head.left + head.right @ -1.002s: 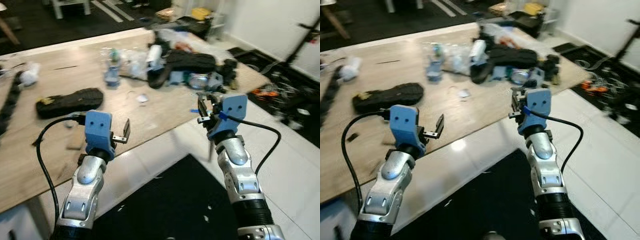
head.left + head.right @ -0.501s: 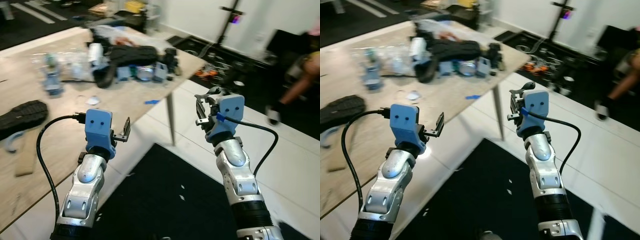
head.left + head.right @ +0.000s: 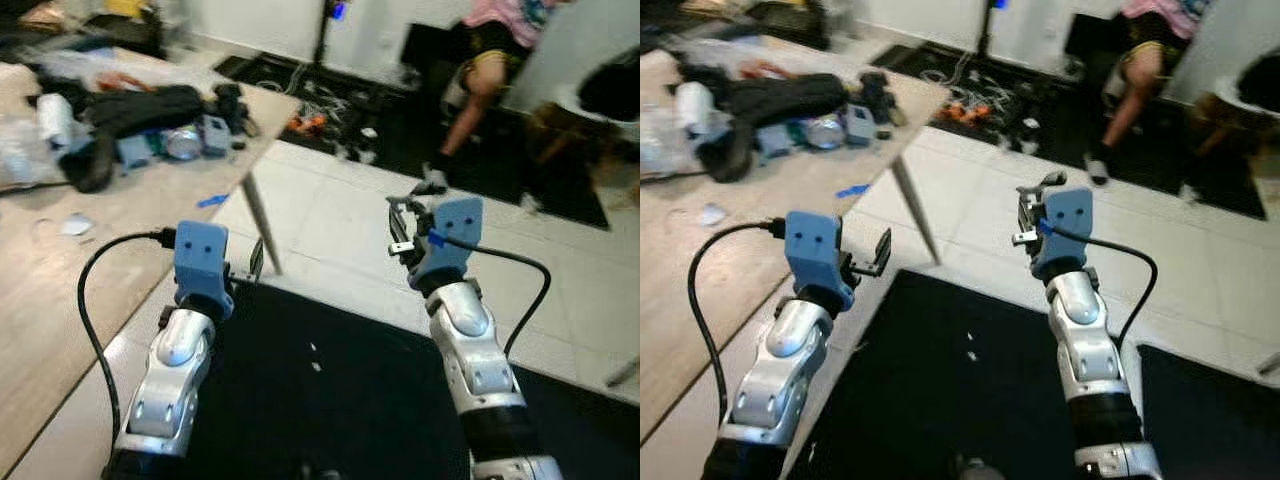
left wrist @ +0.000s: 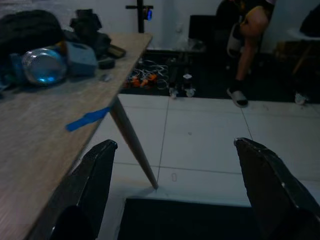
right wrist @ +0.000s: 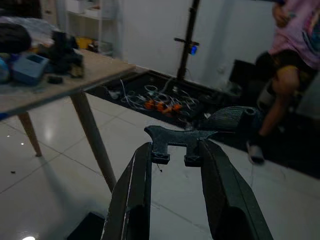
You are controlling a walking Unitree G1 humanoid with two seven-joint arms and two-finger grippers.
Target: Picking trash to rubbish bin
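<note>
- The left gripper (image 3: 252, 262) is held up in front of the robot, over the near edge of the wooden surface (image 3: 60, 300) and the black mat (image 3: 330, 380) on the floor; its fingers (image 4: 92, 180) stand wide apart with nothing between them.
- The right gripper (image 3: 400, 225) is raised over the white tiled floor (image 3: 330, 220), well clear of the surface; its fingers (image 5: 135, 190) stand a narrow gap apart, and a small black piece (image 5: 175, 142) sits across that gap near their tips, though whether it is part of the gripper or a held thing cannot be told.
- Trash lies on the far end of the surface, to the robot's left and well away from both grippers: a long black bag (image 3: 140, 105) with its long axis running roughly along the far edge, a crumpled clear plastic heap (image 3: 20, 150), a white bottle-like thing (image 3: 52, 115) lying tilted, and a shiny round can-like thing (image 3: 182, 145) beside small blue-grey blocks (image 3: 215, 135).
- A strip of blue tape (image 3: 212, 201) lies near the surface's corner, pointing toward the near edge, and a white scrap (image 3: 75, 226) lies nearer the robot.
- The items are blurred; no label or writing can be read.
- A person (image 3: 490, 60) in a pink top and dark shorts is at the top of the head views, cut off by the frame; a black stand (image 3: 325, 30) with a blue light is by the wall, and tangled cables (image 3: 320, 105) lie on the floor beneath it.
</note>
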